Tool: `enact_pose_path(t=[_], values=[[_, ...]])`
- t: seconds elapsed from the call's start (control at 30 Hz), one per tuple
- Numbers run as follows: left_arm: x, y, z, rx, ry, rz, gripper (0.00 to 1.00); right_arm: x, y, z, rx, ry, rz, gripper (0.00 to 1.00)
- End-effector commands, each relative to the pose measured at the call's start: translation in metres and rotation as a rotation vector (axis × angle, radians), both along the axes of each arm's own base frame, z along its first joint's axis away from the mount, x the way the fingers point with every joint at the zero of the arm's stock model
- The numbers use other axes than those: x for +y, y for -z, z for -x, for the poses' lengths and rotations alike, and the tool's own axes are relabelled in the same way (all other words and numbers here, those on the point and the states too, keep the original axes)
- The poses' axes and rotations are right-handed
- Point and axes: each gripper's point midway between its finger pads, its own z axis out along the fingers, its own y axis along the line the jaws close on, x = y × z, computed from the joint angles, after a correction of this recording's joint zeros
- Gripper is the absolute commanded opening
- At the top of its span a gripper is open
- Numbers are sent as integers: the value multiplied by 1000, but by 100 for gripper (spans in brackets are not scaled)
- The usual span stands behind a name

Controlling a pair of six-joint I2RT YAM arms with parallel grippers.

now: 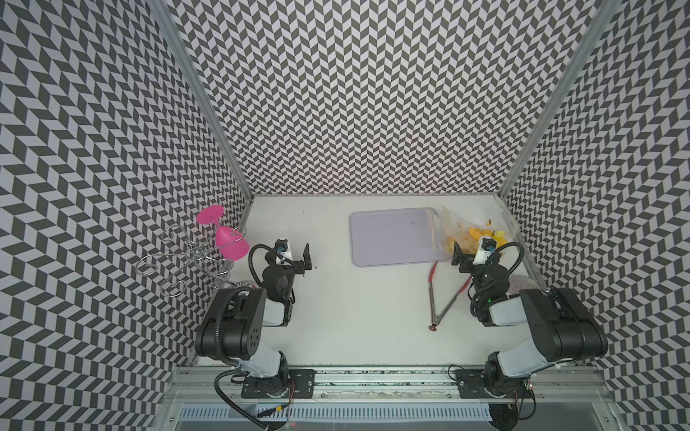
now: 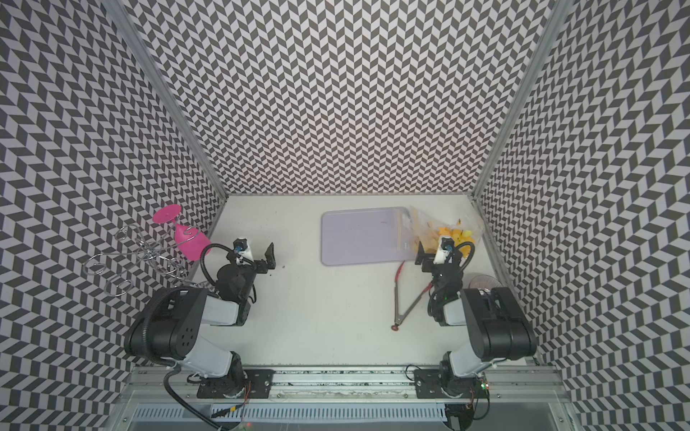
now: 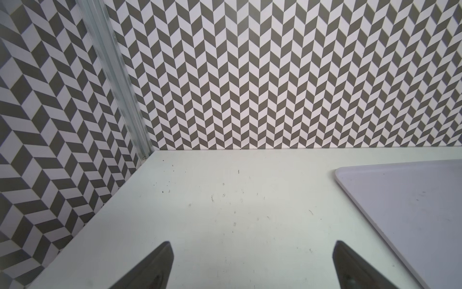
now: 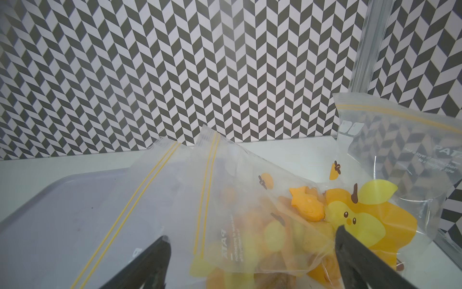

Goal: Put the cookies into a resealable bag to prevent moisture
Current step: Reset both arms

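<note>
Looks like the loading part is basically done. The small flat orange, yellow and brown cookies are sitting inside the clear plastic zip bag with yellow seal stripes. It's lying at the far right of the white table, with its mouth end draping over the edge of the pale lilac rectangular tray. I'm not seeing any cookies on that tray.

The red-tipped metal tongs are lying loose on the table. The right gripper is hovering right over the bag, jaws spread wide and gripping nothing. The left gripper is hanging just as wide over bare table, well apart from the bag.

I'm guessing what's left is pressing the zip shut, though I can't tell from here whether it's already sealed.
</note>
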Motion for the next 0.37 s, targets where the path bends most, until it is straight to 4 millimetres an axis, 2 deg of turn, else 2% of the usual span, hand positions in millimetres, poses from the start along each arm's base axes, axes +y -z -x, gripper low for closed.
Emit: enact_pose_path(t=[0.0, 0.2, 0.33], values=[[6, -1, 1, -3, -33, -5, 100, 2, -14, 1, -63, -12, 12, 100], [6, 2, -3, 14, -23, 1, 100, 3, -14, 1, -62, -14, 14, 100], [5, -1, 1, 0, -22, -3, 100, 3, -14, 1, -62, -14, 12, 100]])
